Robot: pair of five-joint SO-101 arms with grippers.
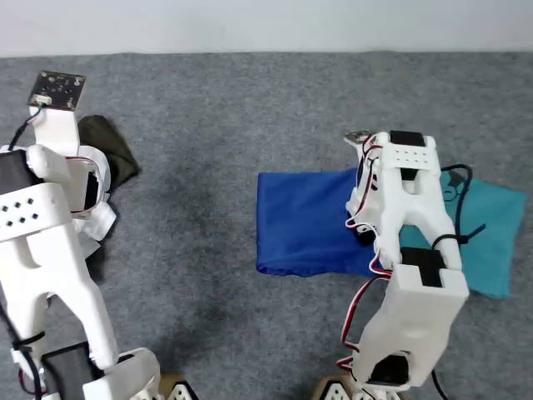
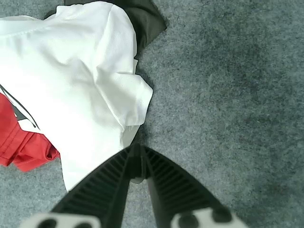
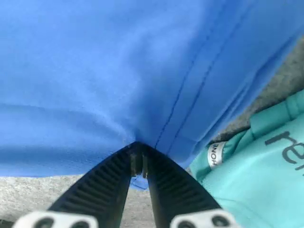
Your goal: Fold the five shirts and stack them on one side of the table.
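In the high view, a loose heap of shirts lies at the left edge of the grey table cover (image 1: 208,108), partly under the left arm. It holds a dark shirt (image 1: 112,150) at the back, a crumpled white shirt (image 2: 76,90) with a thin dark printed line too partial to read, and a bunched red shirt (image 2: 19,147) touching the white one. The left gripper (image 2: 137,161) hangs over the near edge of the white shirt with its jaws pressed together, and whether any cloth is caught between them cannot be told. Right of centre lies the blue shirt (image 1: 304,221), folded into a smooth, flat rectangle with stitched seams. The right gripper (image 3: 137,159) is closed on its edge, a scrap of blue showing between the tips. At the right edge lies the teal shirt (image 1: 491,237), flat and just beside the blue one. It carries a small white neck label (image 3: 216,154) with dark print and large dark lettering (image 3: 285,142) cut off by the frame.
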